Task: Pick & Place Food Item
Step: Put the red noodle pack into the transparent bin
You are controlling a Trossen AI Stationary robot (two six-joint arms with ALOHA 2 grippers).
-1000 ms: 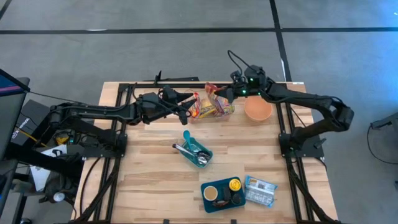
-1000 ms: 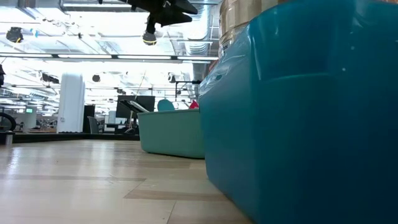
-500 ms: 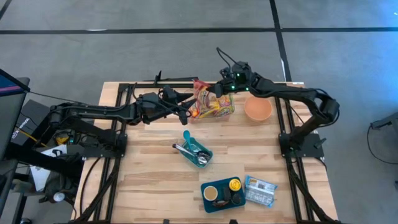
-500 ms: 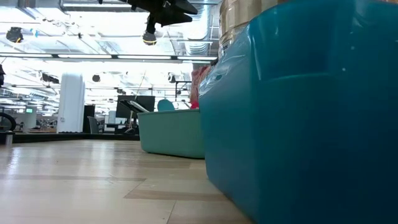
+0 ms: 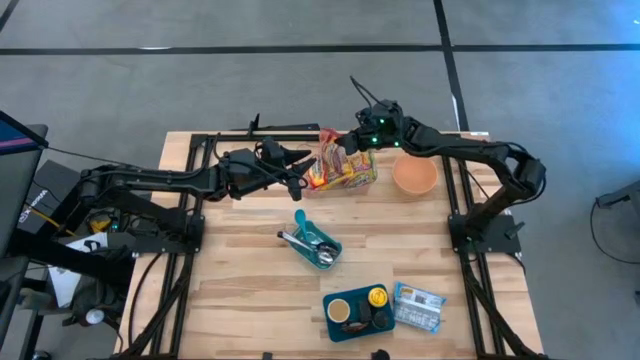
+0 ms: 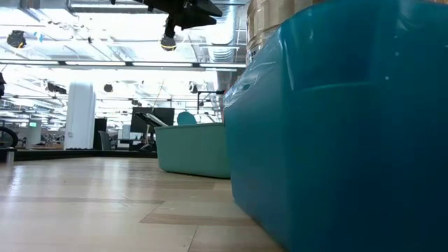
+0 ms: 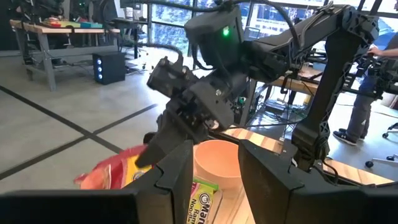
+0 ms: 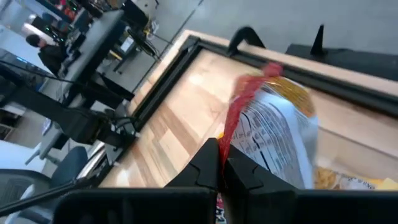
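Observation:
A red and yellow noodle packet [image 5: 342,166] hangs between my two grippers near the table's far edge, left of an orange bowl [image 5: 414,176]. My left gripper [image 5: 303,181] reaches in level from the table's left and is partly open and empty, just left of the packet. My right gripper [image 5: 345,147] comes from the right and is shut on the packet's red top edge. In the left wrist view the packet [image 7: 118,171] lies ahead of my left gripper [image 7: 214,180], with the bowl [image 7: 217,163] and the right arm behind it. My left gripper has nothing between its two fingers, which reach in level from the table's left. The packet is lifted clear of the table. My right gripper pinches the packet's red sealed edge [image 8: 231,134] between its shut fingers [image 8: 208,163]. It slants down from the table's right, and the packet's body hangs below and beyond them.
A teal tray [image 5: 331,251] with utensils sits mid-table. Near the front edge are a second teal tray [image 5: 335,325] holding a cup and small items, and a blue packet [image 5: 418,306]. In the low view this tray's wall [image 6: 336,126] fills the right side.
My right gripper has gone toward the table's left with the packet's red top edge and has tipped a little further down. The packet's upper part has swung left and bunched up. My left gripper has stayed in place.

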